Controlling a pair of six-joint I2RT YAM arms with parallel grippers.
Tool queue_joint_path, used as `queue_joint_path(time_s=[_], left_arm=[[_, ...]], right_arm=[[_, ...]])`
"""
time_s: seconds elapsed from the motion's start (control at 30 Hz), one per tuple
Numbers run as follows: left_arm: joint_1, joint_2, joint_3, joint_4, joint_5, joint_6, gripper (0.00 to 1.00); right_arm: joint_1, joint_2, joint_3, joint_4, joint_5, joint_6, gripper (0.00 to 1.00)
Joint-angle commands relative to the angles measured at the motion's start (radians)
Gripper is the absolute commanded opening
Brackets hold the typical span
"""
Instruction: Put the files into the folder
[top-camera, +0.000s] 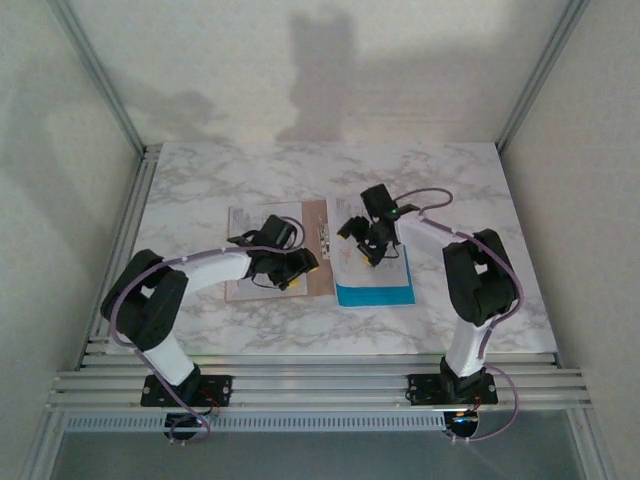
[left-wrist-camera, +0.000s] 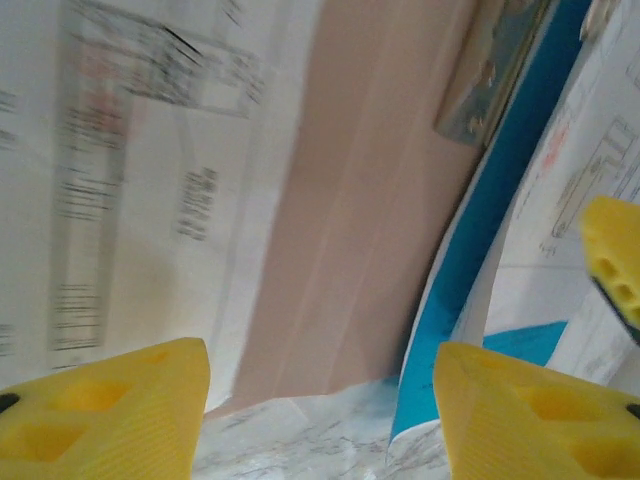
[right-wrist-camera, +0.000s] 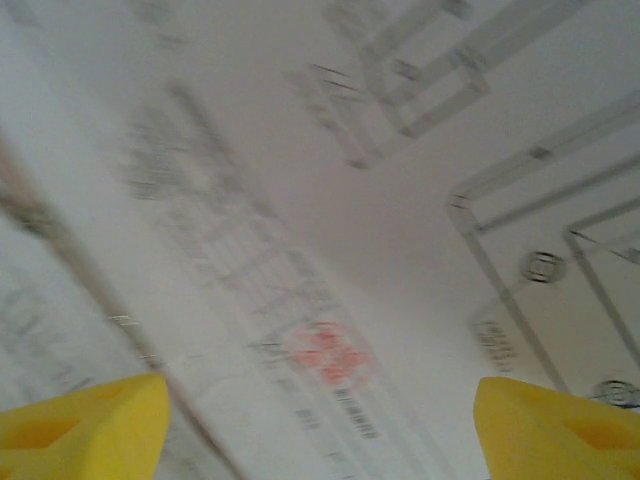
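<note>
The pinkish-brown folder (top-camera: 316, 255) lies flat left of centre, with a white printed sheet (top-camera: 243, 222) on its left part. The files (top-camera: 378, 280), white printed sheets with a blue one showing along the near edge, lie on its right part. My left gripper (top-camera: 290, 265) hovers over the folder's near part. In its wrist view it (left-wrist-camera: 320, 415) is open with nothing between the yellow fingers (left-wrist-camera: 100, 410), above the folder's (left-wrist-camera: 360, 230) near edge and the blue sheet (left-wrist-camera: 500, 220). My right gripper (top-camera: 362, 245) hangs low over the files, open (right-wrist-camera: 320, 430) above a printed white sheet (right-wrist-camera: 350, 200).
The marble table (top-camera: 200, 180) has free room behind and to both sides of the papers. Metal rails (top-camera: 320, 385) run along the near edge by the arm bases. A yellow finger of the right gripper (left-wrist-camera: 615, 265) shows at the right edge of the left wrist view.
</note>
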Motion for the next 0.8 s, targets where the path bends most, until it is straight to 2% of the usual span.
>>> queue_joint_path(time_s=[0.0,0.47,0.77], left_arm=[[-0.037,0.035,0.042,0.035,0.030,-0.047,0.61],[-0.088,0.058,0.040,0.085,0.029,-0.116,0.62],[-0.124,0.096,0.038,0.158,0.066,-0.180,0.62]], right_arm=[[-0.022,-0.003,-0.038,0.031,0.005,0.020,0.81],[-0.054,-0.094,-0.199,0.042,-0.019,0.064,0.82],[-0.049,-0.104,-0.221,0.070,-0.071,0.124,0.82]])
